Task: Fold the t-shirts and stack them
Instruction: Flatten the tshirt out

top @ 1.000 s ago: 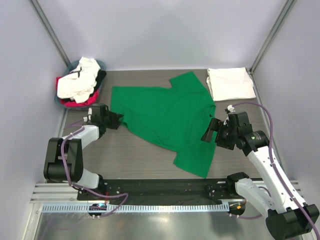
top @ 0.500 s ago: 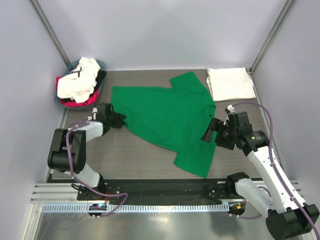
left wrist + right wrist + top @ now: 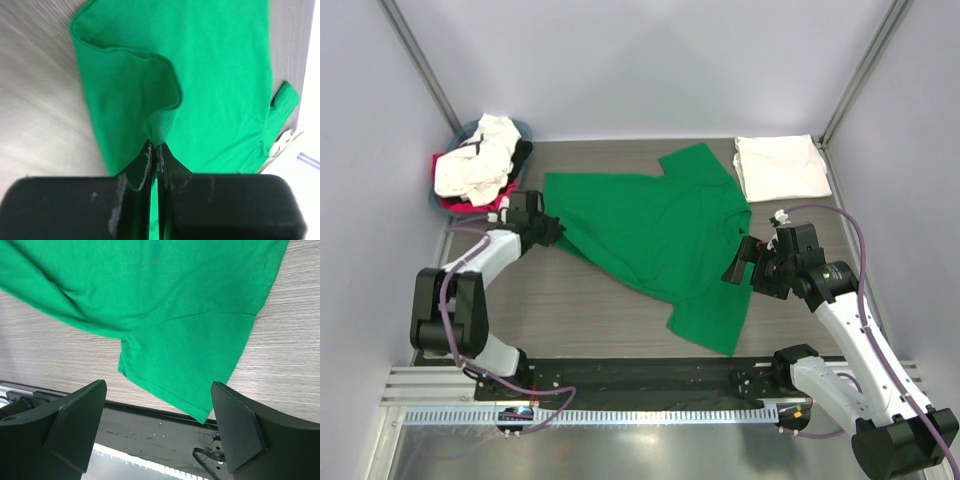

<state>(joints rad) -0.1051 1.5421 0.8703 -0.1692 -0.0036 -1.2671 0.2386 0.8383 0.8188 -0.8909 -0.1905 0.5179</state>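
Basket (image 3: 523, 128): sitting at 10 o'clock, holding crumpled white t-shirts (image 3: 475, 165) over pink-red and black ones.
Green t-shirt (image 3: 650, 225): lying spread at centre.
Folded white t-shirt (image 3: 780, 166): lying at 1 o'clock.
Left gripper (image 3: 154, 152): pinching the Green t-shirt's edge, jaws closed.
Right gripper (image 3: 738, 260): hovering spread wide above its 4 o'clock sleeve.

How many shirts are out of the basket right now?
2: the green t-shirt spread mid-table, and the folded white t-shirt at the far right corner. The basket may hide more.

No readable text, labels, brands, numbers or signs on anything in view
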